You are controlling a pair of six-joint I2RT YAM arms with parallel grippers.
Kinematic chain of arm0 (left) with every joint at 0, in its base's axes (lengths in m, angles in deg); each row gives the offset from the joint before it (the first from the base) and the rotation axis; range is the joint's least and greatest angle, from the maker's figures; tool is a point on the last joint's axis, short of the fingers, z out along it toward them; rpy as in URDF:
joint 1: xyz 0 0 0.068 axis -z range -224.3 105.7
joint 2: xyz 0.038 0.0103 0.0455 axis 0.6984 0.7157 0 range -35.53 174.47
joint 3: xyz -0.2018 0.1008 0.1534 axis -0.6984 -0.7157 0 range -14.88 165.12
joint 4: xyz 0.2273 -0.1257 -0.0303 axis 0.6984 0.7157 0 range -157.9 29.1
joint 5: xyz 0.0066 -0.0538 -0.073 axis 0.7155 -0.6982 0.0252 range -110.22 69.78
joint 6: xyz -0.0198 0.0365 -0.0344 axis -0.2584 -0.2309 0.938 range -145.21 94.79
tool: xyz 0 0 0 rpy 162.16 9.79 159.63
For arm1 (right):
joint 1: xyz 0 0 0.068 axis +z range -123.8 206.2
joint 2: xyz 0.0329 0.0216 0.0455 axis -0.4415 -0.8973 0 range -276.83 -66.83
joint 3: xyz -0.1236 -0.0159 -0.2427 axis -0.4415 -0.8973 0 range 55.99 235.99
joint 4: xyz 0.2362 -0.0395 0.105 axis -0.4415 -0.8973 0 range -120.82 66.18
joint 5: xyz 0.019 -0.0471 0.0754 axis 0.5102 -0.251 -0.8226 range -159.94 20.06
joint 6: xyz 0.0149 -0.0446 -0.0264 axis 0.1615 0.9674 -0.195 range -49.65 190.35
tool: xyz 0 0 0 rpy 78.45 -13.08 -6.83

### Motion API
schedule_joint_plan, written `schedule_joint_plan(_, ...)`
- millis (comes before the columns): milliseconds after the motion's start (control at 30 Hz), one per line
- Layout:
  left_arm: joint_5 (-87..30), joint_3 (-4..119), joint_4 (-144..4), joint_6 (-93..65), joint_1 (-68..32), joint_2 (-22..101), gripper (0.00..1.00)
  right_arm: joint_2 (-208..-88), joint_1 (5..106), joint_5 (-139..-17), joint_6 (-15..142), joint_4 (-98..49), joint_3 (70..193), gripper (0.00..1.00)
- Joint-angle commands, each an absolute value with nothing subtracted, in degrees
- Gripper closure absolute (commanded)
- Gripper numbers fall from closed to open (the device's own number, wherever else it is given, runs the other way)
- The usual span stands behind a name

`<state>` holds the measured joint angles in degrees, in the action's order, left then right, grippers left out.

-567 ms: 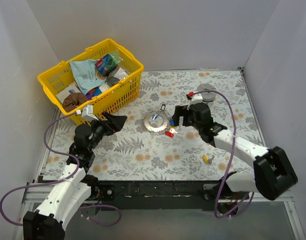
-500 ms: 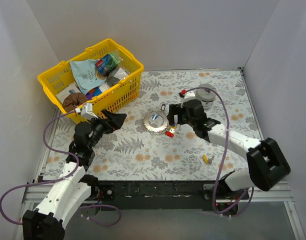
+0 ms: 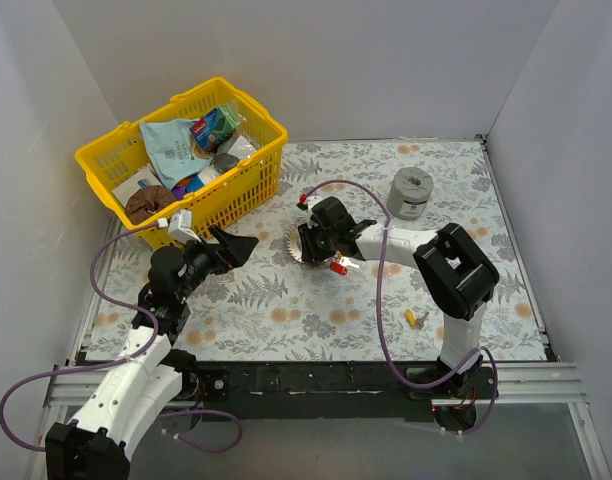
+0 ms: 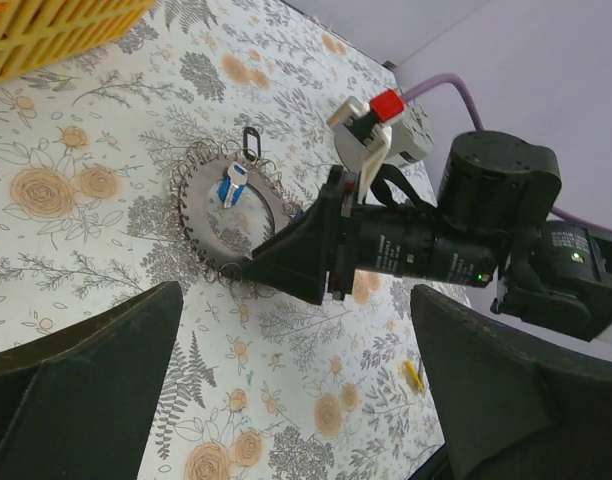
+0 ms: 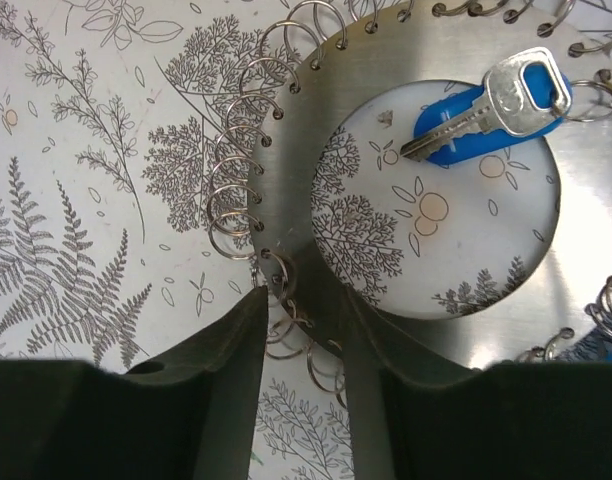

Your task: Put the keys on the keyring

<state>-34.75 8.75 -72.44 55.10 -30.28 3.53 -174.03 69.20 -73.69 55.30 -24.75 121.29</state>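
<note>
The keyring (image 3: 319, 232) is a silver ring with small split rings round its rim, lying mid-table. A blue-headed key (image 5: 486, 110) rests in its open centre. My right gripper (image 3: 306, 246) is down at the ring's near-left edge. In the right wrist view its fingers (image 5: 304, 300) are closing on the keyring's band (image 5: 576, 290), one outside the rim and one inside. A red key (image 3: 338, 267) lies just right of the ring. A yellow key (image 3: 410, 318) lies nearer the front. My left gripper (image 3: 241, 243) hovers open left of the ring, holding nothing.
A yellow basket (image 3: 256, 170) full of items stands at the back left. A grey cylindrical roll (image 3: 410, 192) stands at the back right. The right arm's purple cable (image 3: 361, 190) arcs over the mat.
My right arm swung left from beside the red key to the keyring's rim, and its jaws closed in on the band. The left arm barely moved.
</note>
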Motion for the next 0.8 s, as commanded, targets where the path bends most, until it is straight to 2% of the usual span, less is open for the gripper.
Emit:
schedule_joint_plan(0,-39.29,7.79,-74.15,53.1,-30.33,3.57,0.02,-176.25,69.09,-76.8,54.79,-25.22,126.13,0.72)
schedule_joint_plan(767,-43.51,4.89,-78.8,56.26,-30.32,8.15,0.02,-175.9,67.6,-74.51,51.36,-17.66,124.81,0.71)
